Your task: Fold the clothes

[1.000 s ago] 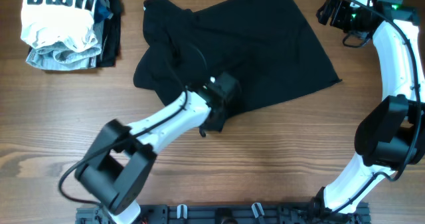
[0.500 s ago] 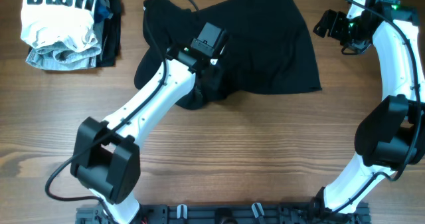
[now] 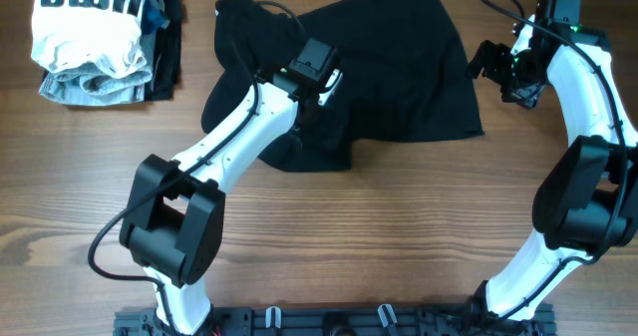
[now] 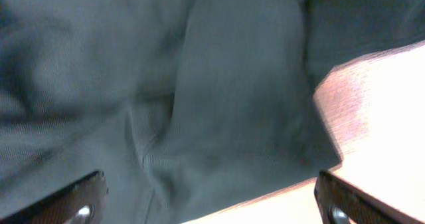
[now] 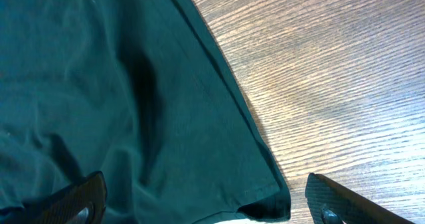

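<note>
While the crumpled black fabric garment (image 3: 399,67) lies spread across the far middle of the brown wood-grain tabletop (image 3: 419,236), both arms hang over it with their jaws parted and nothing held. The left gripper (image 3: 317,85) sits above the garment's near left part, where the cloth is doubled into a thicker flap. In its wrist view the two black fingers (image 4: 80,201) stand wide apart, with soft folds of cloth below them. Brightly lit bare wood shows at the right and along the lower edge.

The right gripper (image 3: 495,69) is at the garment's right hem, spread wide too. Its wrist camera shows the hem running diagonally down to a corner. One finger is above the fabric and the other above the table (whether either touches the surface, I cannot tell).

The garment's right half lies fairly flat, and the left side is bunched into a rounded lobe. Well apart from it, at the far left corner, sits a stack of folded clothes (image 3: 95,37): a white piece with black stripes on top, grey and black layers beneath. A black rail (image 3: 329,324) edges the near side of the table between the arm bases. Plank-patterned wood fills the rest of every view.
</note>
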### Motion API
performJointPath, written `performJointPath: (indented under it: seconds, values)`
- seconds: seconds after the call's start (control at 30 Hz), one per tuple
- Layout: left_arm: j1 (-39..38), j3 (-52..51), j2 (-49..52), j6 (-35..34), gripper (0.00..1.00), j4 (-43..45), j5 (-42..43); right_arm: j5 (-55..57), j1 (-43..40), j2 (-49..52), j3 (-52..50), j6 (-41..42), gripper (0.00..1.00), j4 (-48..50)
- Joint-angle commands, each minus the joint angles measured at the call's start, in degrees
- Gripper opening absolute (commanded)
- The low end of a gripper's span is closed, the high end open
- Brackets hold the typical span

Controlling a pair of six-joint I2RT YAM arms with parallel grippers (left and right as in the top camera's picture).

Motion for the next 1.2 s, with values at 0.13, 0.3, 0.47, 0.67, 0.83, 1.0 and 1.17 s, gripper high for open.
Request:
performJointPath:
  seconds: [0.13, 0.3, 0.47, 0.67, 0.83, 1.0, 1.17]
  values:
    - [-8.1, -1.2, 0.8, 7.7, 0.89, -3.0, 11.0, -0.1, -0.1, 0.7, -0.6, -0.5, 0.97, 1.7]
    - [-10.5, -1.3, 8.0, 2.1, 0.85, 0.6, 9.1, -0.1, -0.1, 0.7, -0.6, -0.3, 0.98, 1.7]
    - [-10.0, -1.3, 12.0, -1.1, 0.79, 1.1, 3.0, -0.1, -0.1, 0.7, -0.6, -0.3, 0.98, 1.7]
    - [-9.6, -1.2, 12.6, -1.6, 0.11, 4.3, 0.7, -0.1, -0.1, 0.7, -0.6, -0.3, 0.98, 1.7]
    - [-5.8, 5.2, 0.2, -7.8, 0.04, -10.9, 0.7, -2.0, -0.2, -2.6, -0.5, 0.1, 0.83, -2.9]
    - [-2.0, 5.3, -16.3, -9.9, 0.04, -17.1, 0.7, 6.7, -0.7, -11.6, -0.5, 4.2, 0.84, -14.1]
    - [-1.9, 2.0, -15.9, -14.6, 0.04, -19.7, 0.9, 7.2, -0.7, -11.7, -8.4, 6.2, 0.82, -14.7]
